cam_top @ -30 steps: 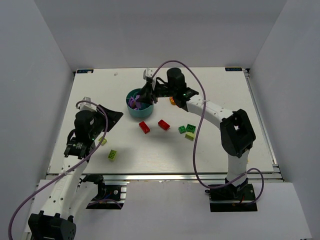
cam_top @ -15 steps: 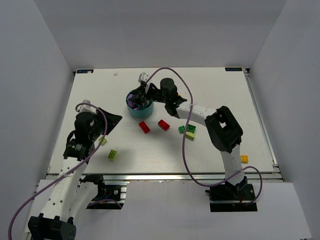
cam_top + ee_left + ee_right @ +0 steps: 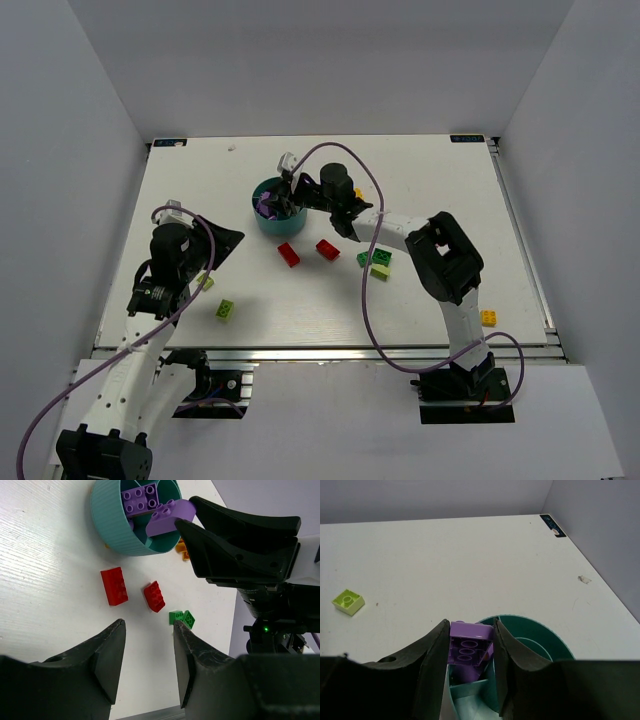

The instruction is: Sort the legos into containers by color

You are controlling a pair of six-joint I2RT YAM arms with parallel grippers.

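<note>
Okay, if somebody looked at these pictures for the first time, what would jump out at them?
The right gripper clamps a purple brick right over the teal bowl, where other purple bricks already lie. On the near side of the bowl two red bricks lie on the white table, and the left gripper hangs open and empty.

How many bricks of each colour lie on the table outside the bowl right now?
Red bricks: 2
Dark green bricks: 2
Lime green bricks: 3, one partly hidden
Orange-yellow bricks: 3
Total: 10
</note>
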